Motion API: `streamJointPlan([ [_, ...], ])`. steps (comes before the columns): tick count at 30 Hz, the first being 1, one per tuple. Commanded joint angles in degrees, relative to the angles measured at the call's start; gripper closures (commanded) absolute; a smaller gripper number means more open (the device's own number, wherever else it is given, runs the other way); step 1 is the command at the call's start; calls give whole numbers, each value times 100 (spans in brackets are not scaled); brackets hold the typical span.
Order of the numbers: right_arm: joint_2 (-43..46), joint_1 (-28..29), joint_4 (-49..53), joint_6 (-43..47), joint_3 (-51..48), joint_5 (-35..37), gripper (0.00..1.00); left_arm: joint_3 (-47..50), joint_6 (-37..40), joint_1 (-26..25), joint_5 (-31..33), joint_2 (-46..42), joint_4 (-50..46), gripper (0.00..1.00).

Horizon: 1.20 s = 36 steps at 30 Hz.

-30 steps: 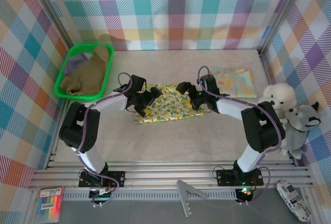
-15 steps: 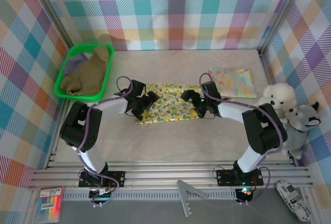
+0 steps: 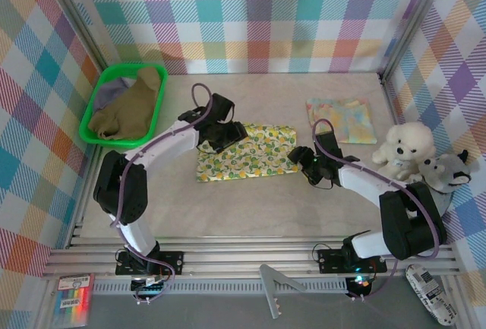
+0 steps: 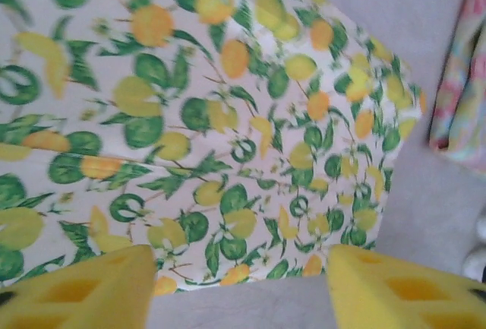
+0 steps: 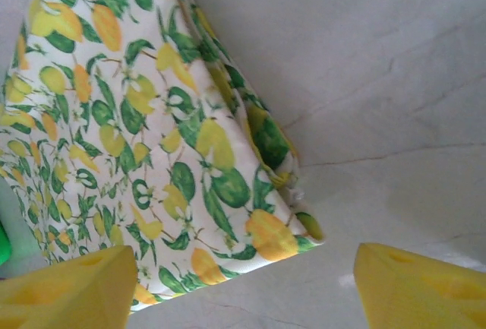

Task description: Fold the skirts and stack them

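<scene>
— Hovering over the far left part of the lemon-print skirt [image 3: 247,152] with the left gripper [image 3: 230,133], yellow pads [image 4: 76,287] spread wide, nothing held between them.

— Touching the cloth?

— Hard to tell from above. From the left wrist, seemingly clear of it, with the folded print spreading ahead of both pads and its edge just in front of them.

— And the right gripper [image 3: 298,156]?

— Likewise gaping, gripping nothing. Poised just off the skirt's right end, with the folded corner ahead of the gap and toward the left pad [image 5: 68,283], and bare table [image 5: 395,78] ahead of the other.

— Lying flat, then?

— Folded into a flat rectangle between the two grippers, with layered edges showing at the corner before the right one.

— Other skirts?

— Pastel floral skirt [image 3: 340,120] folded well beyond the right gripper, toward the far right. Olive-brown skirt [image 3: 125,112] heaped in the green basket [image 3: 114,143], well off to the left gripper's left, over a grey-lavender skirt [image 3: 115,86].

— Anything else?

— White plush toy [image 3: 402,147] and grey plush toy [image 3: 444,177], touching each other, well to the right of the right gripper.
</scene>
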<state>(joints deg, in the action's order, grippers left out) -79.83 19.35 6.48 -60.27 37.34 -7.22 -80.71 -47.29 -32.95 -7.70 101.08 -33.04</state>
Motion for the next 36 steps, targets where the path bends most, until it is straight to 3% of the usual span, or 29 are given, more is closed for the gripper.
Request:
streamJointPlan([
  [1, -224, 33, -422, -370, -25, -185, 27, -246, 209, -124, -183, 609, -553, 55],
  [5, -447, 31, -704, -562, -76, -277, 26, -236, 63, -141, -648, 1085, -245, 67],
  [15, -632, 66, -1290, -656, -174, -436, 25, -94, 76, -191, -898, 1807, -271, 66],
  [21, -439, 171, -1851, -555, -284, -203, 32, 2, 63, -194, -847, 1774, -212, 66],
  [25, -455, 217, -1934, -573, -396, 87, 46, -21, 86, -190, -902, 1695, -243, 65],
  [30, -656, 218, -1936, -978, -590, 244, 87, -282, 295, -192, -801, 1451, -547, 65],
  [32, -738, 223, -1961, -1017, -603, 182, 97, -406, 375, -192, -786, 1312, -651, 64],
  [36, -848, 235, -2037, -1054, -589, 82, 100, -482, 368, -207, -1294, 1084, -519, 64],
])
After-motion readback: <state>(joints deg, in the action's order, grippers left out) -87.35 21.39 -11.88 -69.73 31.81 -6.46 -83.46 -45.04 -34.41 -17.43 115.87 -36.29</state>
